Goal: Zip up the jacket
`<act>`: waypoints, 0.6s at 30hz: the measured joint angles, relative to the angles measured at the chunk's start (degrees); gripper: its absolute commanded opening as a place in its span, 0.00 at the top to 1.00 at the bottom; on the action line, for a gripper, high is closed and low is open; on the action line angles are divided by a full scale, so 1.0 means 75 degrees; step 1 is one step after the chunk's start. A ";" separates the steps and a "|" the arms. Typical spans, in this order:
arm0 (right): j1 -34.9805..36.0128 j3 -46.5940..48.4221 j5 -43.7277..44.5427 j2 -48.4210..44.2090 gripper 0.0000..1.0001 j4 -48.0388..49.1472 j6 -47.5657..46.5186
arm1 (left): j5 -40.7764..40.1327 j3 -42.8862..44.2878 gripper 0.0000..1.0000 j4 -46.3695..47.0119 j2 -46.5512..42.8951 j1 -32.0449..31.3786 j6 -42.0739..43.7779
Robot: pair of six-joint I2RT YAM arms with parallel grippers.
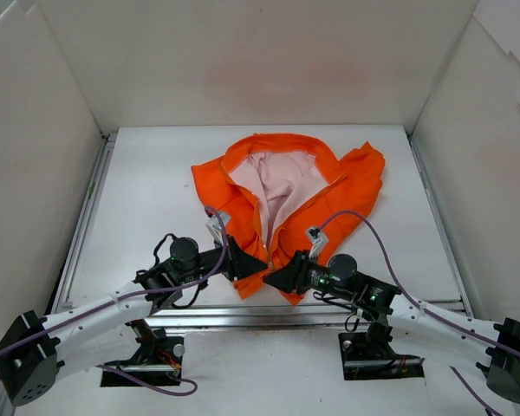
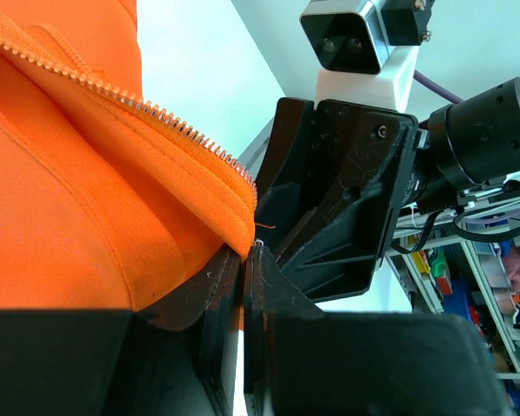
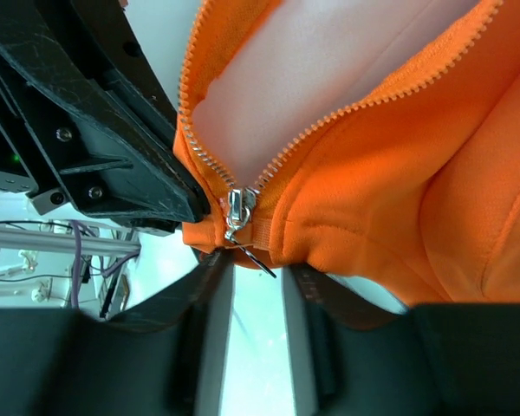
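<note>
The bright orange jacket (image 1: pixel 329 195) lies flat mid-table, its front open on pale pink lining (image 1: pixel 277 178). My left gripper (image 1: pixel 253 264) is at the bottom hem, and in the left wrist view it (image 2: pixel 244 251) is shut on the hem corner of the jacket (image 2: pixel 87 199), just below the zipper teeth (image 2: pixel 156 117). My right gripper (image 1: pixel 274 277) faces it at the same hem. In the right wrist view it (image 3: pixel 256 264) is open, its jaws apart just under the metal zipper slider (image 3: pixel 236 208) and its small pull. The jacket (image 3: pixel 381 165) fills the upper right of that view.
White walls (image 1: pixel 35 173) enclose the table on three sides. A metal rail (image 1: pixel 243 316) runs along the near edge by the arm bases. The two grippers' tips almost touch; the left gripper's body (image 3: pixel 87 130) crowds the right wrist view.
</note>
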 measured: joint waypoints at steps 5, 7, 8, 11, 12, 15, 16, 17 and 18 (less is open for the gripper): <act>0.0029 -0.0009 0.0058 -0.0017 0.83 0.0111 0.0012 | 0.0000 0.0000 1.00 0.0009 -0.0003 0.0000 0.0003; 0.0070 -0.0029 0.0137 -0.0172 0.90 0.0105 0.0012 | 0.0000 0.0000 1.00 0.0009 -0.0003 0.0000 0.0003; 0.0099 -0.0050 0.0187 -0.0306 0.95 0.0099 0.0009 | -0.0003 0.0000 1.00 0.0012 -0.0003 0.0000 0.0003; 0.0105 -0.0082 0.0338 -0.0749 1.00 -0.0050 0.0017 | 0.0009 0.0000 1.00 0.0015 -0.0003 0.0000 0.0003; 0.0105 -0.0082 0.0379 -0.0877 1.00 -0.0087 0.0038 | 0.0032 0.0000 1.00 0.0015 -0.0003 -0.0003 0.0000; 0.0108 -0.0041 0.0388 -0.1029 1.00 -0.0382 0.0111 | 0.0050 0.0000 1.00 0.0020 -0.0009 -0.0009 0.0012; 0.0114 0.0003 0.0370 -0.1026 1.00 -0.0507 0.0134 | 0.0050 0.0000 1.00 -0.0017 -0.0009 -0.0012 0.0017; 0.0131 0.0055 0.0338 -0.1017 1.00 -0.0618 0.0154 | 0.0047 0.0000 1.00 -0.0050 -0.0009 -0.0017 0.0041; 0.0137 0.0134 0.0291 -0.1005 1.00 -0.0766 0.0184 | 0.0041 0.0000 1.00 -0.0079 -0.0009 -0.0017 0.0067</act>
